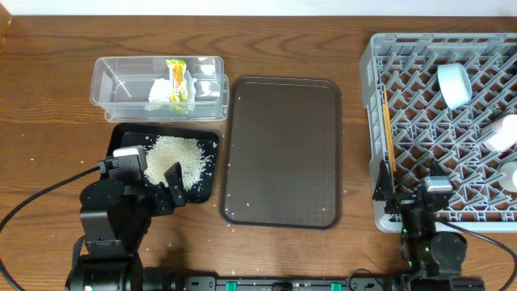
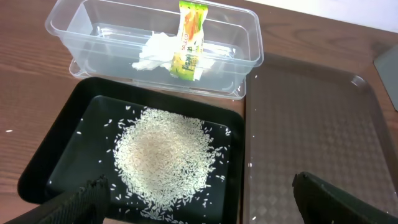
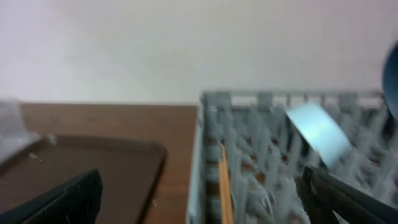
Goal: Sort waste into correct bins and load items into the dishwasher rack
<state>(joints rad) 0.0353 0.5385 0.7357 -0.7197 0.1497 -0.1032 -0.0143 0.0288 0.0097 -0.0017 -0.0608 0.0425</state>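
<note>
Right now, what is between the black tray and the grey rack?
The big brown tray lies between the black tray and the rack, with a strip of bare table beside the rack. The overhead view shows it.

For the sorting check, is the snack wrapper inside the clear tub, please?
Inside: the snack wrapper sits within the clear tub, beside the tissue.

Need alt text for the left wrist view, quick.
A pile of white rice sits in the black tray, in front of the open left tool. Behind it, the clear tub holds a crumpled tissue and a yellow-orange wrapper; the brown serving tray lies to the right.
</note>
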